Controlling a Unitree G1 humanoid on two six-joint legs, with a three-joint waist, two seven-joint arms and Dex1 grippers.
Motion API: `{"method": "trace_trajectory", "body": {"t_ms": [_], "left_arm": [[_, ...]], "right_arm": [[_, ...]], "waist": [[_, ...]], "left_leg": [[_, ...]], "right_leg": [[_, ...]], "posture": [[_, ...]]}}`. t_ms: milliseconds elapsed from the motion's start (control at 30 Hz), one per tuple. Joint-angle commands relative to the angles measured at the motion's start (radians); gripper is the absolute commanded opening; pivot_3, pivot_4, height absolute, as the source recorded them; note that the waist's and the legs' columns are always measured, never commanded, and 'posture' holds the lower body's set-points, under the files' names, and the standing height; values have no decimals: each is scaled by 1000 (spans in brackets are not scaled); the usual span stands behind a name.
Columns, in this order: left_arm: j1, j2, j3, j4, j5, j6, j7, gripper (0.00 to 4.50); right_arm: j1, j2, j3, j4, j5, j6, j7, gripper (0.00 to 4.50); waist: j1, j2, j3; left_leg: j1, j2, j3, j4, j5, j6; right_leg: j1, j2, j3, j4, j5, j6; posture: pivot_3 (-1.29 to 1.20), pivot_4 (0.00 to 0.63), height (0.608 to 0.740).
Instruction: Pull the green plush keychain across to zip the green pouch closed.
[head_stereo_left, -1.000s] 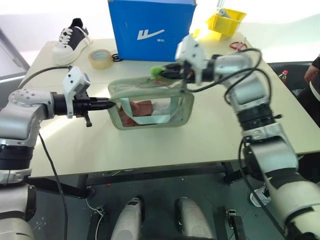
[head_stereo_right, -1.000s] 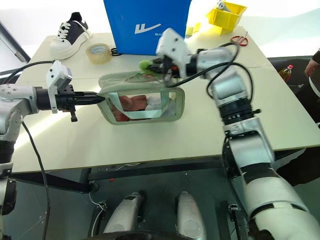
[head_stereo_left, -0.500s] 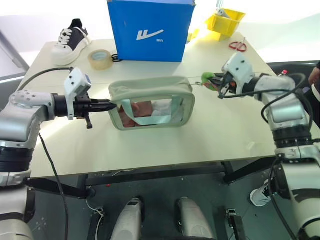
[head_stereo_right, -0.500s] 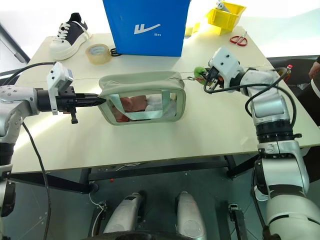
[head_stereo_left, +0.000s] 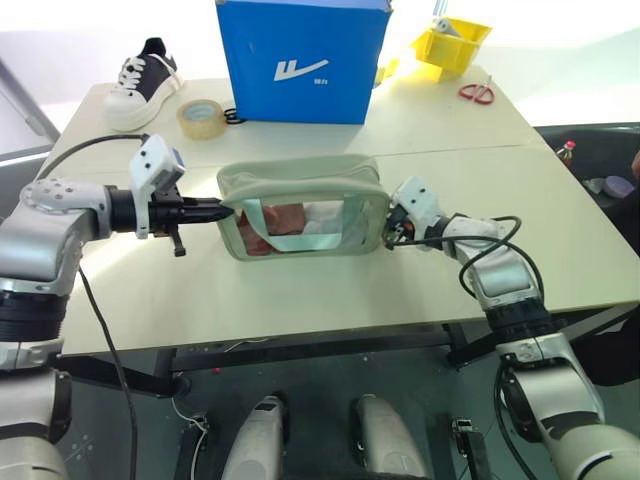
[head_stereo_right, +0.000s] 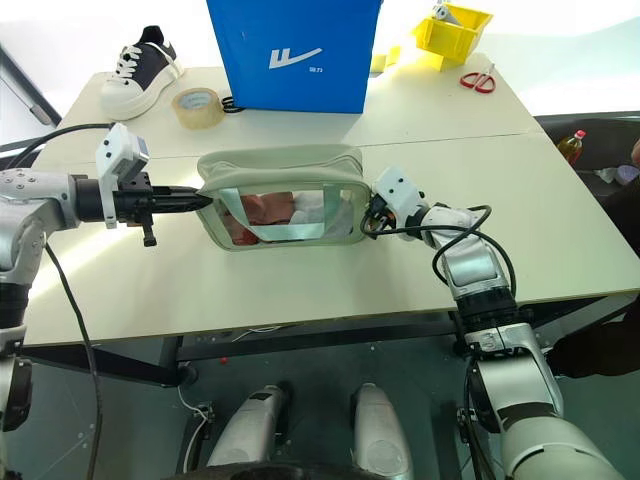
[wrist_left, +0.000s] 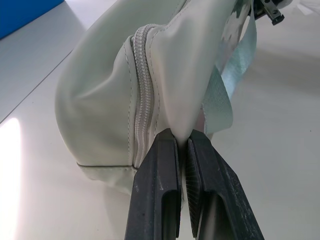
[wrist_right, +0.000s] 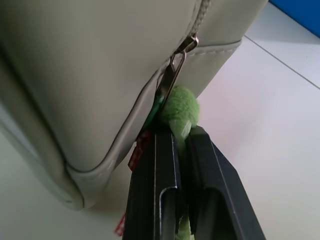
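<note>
The green plush keychain (wrist_right: 181, 107) hangs at the right end of the green pouch (head_stereo_left: 300, 180), low against that end wall, just above the table (head_stereo_left: 330, 290). In the right wrist view its fuzzy lime body is pinched between the two black fingers (wrist_right: 162, 175) of the right gripper (wrist_right: 181, 150), whose jaws are closed on it with only the rounded tip of the plush sticking out past the fingertips. A metal zipper pull (wrist_right: 175, 70) runs from the plush up to the zipper's end on the pouch, so the keychain and pull form one line slanting from the gripper up toward the pouch's top corner.

The pouch stands upright near the middle of the table, its long axis running left to right across the robot's front, its clear window (head_stereo_left: 300, 222) facing the robot with red and pale-blue contents behind it. The zipper (wrist_left: 142, 100) along the top looks drawn shut over its length.

At the pouch's left end the left gripper (head_stereo_left: 222, 209) points level toward the right, its jaws clamped tight on a fold of the pouch's fabric beside the zipper's end.

Behind the pouch stand a blue box (head_stereo_left: 300, 60), a roll of tape (head_stereo_left: 201, 117) and a black-and-white sneaker (head_stereo_left: 143, 80); far right lie a yellow bin (head_stereo_left: 452, 44) and red scissors (head_stereo_left: 475, 92).
</note>
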Motion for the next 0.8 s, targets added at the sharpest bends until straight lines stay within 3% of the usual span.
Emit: {"method": "trace_trajectory", "body": {"t_ms": [33,233,267,400,500,600,800], "left_arm": [[9,11,5,-22,5,-7,-7,0],[12,11,11,-22,5,-9,-4,0],[10,9,16,-19,4,-13,-1,0],[-12,6,36,3,-7,-15,4,1479],[-37,26,71,13,-50,27,-17,3032],[-67,80,115,4,-105,115,-40,4457],[-40,175,210,-5,-145,157,-43,4457]], "right_arm": [[-44,-64,-37,-61,56,18,94,1478],[-193,-257,-79,43,61,-20,218,4452],[-217,-288,-87,57,75,-16,256,4452],[-268,-369,-119,16,181,74,421,4500],[-241,-414,-125,-114,281,192,532,4500],[-191,-433,-131,-246,342,273,550,4500],[-138,-434,-167,-343,393,339,488,4500]], "waist": [[0,0,0],[0,0,0],[1,0,0],[-1,0,0],[-3,0,0],[-3,0,0],[0,0,0]], "left_leg": [[0,0,0,0,0,0],[0,0,0,0,0,0],[0,0,0,0,0,0],[0,0,0,-1,0,0],[0,0,0,-1,0,0],[-1,1,0,-1,0,0],[-1,0,0,-1,0,0]], "right_leg": [[0,0,0,0,0,0],[0,0,0,0,0,0],[0,0,0,-1,0,0],[0,0,0,-2,0,0],[-1,0,0,-1,0,0],[-2,0,0,-1,0,0],[-1,-1,0,-1,-1,-2]], "posture": [[0,150,740],[0,150,740],[0,150,740],[0,150,740],[0,150,740],[0,150,740],[0,150,740]]}}
